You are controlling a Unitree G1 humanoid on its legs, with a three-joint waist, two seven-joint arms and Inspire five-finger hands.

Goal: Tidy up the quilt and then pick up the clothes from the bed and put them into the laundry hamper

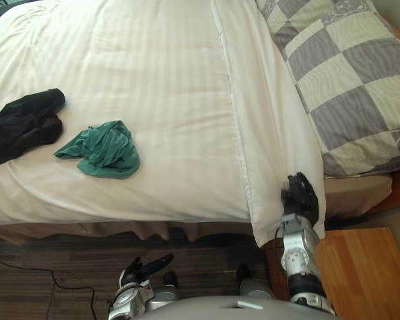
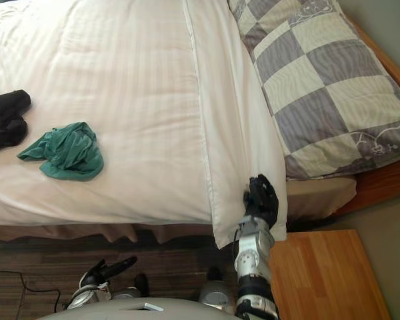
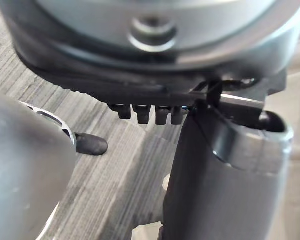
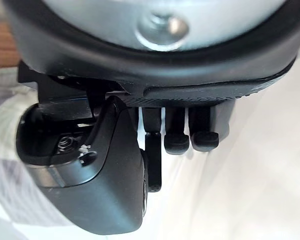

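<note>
A white quilt (image 1: 153, 80) lies spread over the bed, with its folded top edge running down to the near right corner. My right hand (image 1: 300, 197) rests at that corner, fingers curled against the white cloth (image 4: 250, 190). A crumpled green garment (image 1: 103, 150) lies on the quilt at the near left. A black garment (image 1: 23, 123) sits further left, by the view's edge. My left hand (image 1: 147, 270) hangs low over the floor beside the bed, relaxed and holding nothing.
A grey and cream checked pillow (image 1: 347, 73) lies at the head of the bed on the right. A wooden bedside table (image 1: 360, 273) stands at the lower right, close to my right arm. Dark striped carpet (image 1: 53, 267) runs along the bed's near side.
</note>
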